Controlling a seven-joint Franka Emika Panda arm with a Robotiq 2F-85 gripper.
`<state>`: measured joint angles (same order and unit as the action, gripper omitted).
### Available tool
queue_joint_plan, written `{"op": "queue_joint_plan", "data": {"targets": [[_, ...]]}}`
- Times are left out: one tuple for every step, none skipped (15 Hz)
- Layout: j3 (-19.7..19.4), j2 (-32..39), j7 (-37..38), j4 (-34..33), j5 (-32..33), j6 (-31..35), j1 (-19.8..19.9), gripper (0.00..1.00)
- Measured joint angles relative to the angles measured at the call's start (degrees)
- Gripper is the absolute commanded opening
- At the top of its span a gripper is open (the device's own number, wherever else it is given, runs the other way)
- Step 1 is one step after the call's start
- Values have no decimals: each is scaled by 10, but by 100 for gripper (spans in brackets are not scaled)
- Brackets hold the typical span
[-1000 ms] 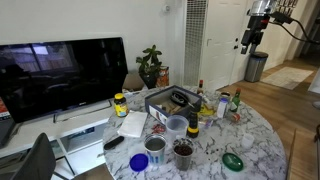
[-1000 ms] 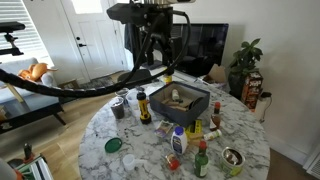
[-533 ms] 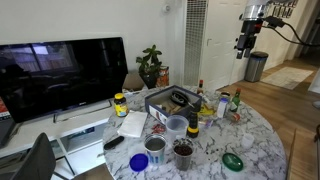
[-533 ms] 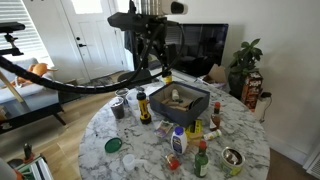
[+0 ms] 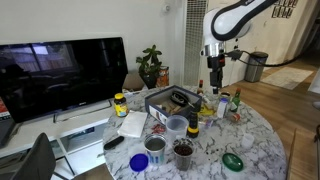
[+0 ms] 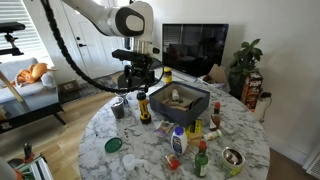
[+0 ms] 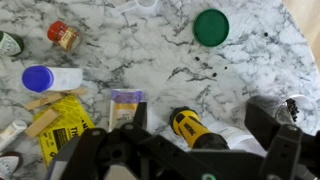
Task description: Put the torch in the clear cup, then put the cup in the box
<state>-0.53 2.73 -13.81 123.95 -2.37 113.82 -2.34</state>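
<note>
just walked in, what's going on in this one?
The arm's pincer hovers open and empty above a cluttered marble table. The torch stands upright on the table next to the clear cup, and nothing is gripping either. The box sits close by. The torch isn't in the cup yet and the cup isn't in the box.

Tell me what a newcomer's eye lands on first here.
A white arm arches over a crowded marble table, its hand hanging above the clutter. In the wrist view the black-and-yellow torch sits just under the open hand, a green lid farther off. A big dark television stands beyond the table.
</note>
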Motion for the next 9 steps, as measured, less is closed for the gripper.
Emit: {"op": "queue_joint_plan", "data": {"targets": [[10, 26, 0, -14, 2, 1, -3, 100], [17, 48, 0, -27, 4, 1, -5, 100], [20, 62, 0, -35, 5, 1, -5, 100], [21, 66, 0, -38, 5, 1, -5, 100], [21, 64, 0, -38, 5, 1, -4, 100], [21, 61, 0, -38, 5, 1, -3, 100], [21, 59, 0, -38, 5, 1, -2, 100], [21, 57, 0, -38, 5, 1, -2, 100], [21, 57, 0, -38, 5, 1, -2, 100]]}}
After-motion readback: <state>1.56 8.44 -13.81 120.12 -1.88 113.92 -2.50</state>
